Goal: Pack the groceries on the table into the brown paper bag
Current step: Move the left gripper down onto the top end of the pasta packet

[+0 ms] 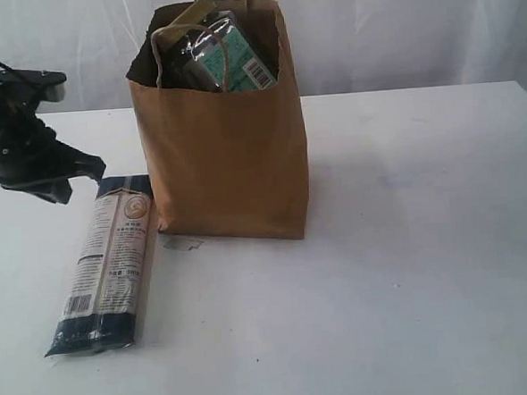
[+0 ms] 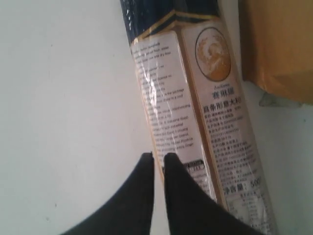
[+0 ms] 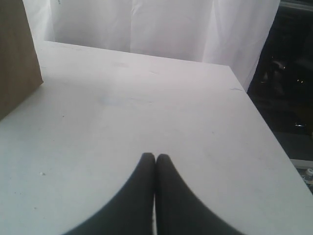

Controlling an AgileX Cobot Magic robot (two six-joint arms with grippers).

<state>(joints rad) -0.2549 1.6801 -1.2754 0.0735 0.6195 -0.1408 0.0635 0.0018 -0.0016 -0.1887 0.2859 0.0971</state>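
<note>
The long navy-beige pasta packet lies flat on the table, just left of the brown paper bag. Groceries stick out of the bag's open top. My left gripper hovers over the packet's far end. In the left wrist view its fingertips stand a narrow gap apart over the packet's edge, with nothing between them. The bag's corner shows beside the packet. My right gripper is shut and empty above bare table, out of the exterior view.
A small clear scrap lies at the bag's front left corner. A side of the bag shows in the right wrist view. The table's edge drops off to a dark area, and a white curtain hangs behind.
</note>
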